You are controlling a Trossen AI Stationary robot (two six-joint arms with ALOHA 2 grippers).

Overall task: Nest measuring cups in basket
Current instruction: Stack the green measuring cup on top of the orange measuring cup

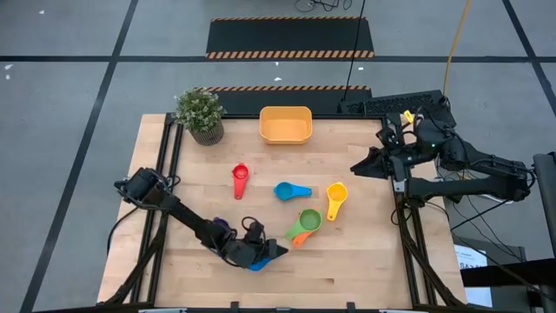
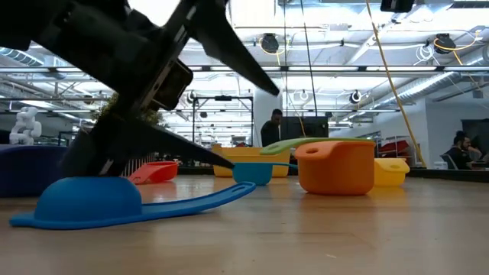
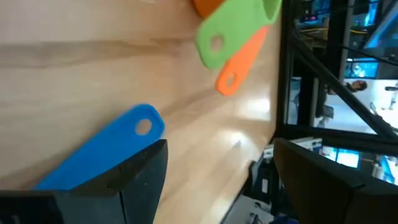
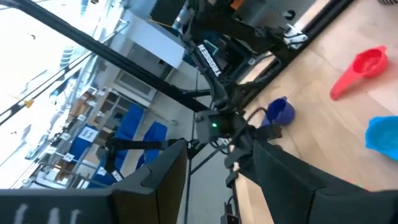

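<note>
A blue measuring cup (image 2: 88, 200) lies mouth down near the table's front edge, its flat handle (image 3: 112, 155) running out past one finger of my left gripper (image 3: 217, 180), which is open and low over it. A green cup (image 1: 309, 221) sits inside an orange cup (image 2: 336, 166). Red (image 1: 240, 178), light blue (image 1: 291, 190), yellow (image 1: 336, 198) and dark blue (image 1: 221, 224) cups stand apart on the wood. The orange-yellow basket (image 1: 286, 124) is at the far edge. My right gripper (image 4: 214, 162) hangs open, high above the table's right edge. My left gripper comes in slanting down from the table's left, with its fingers wide apart. The blue cup's handle (image 3: 140, 127) passes beside and under one finger (image 3: 146, 177). Whether that finger touches the handle, I cannot tell. The cup rests on its rim on the table.
A small potted plant (image 1: 201, 113) stands at the far left corner. Bare wood lies between the cups and the basket, and along the front right. The right arm (image 1: 452, 165) reaches in over the table's right side.
</note>
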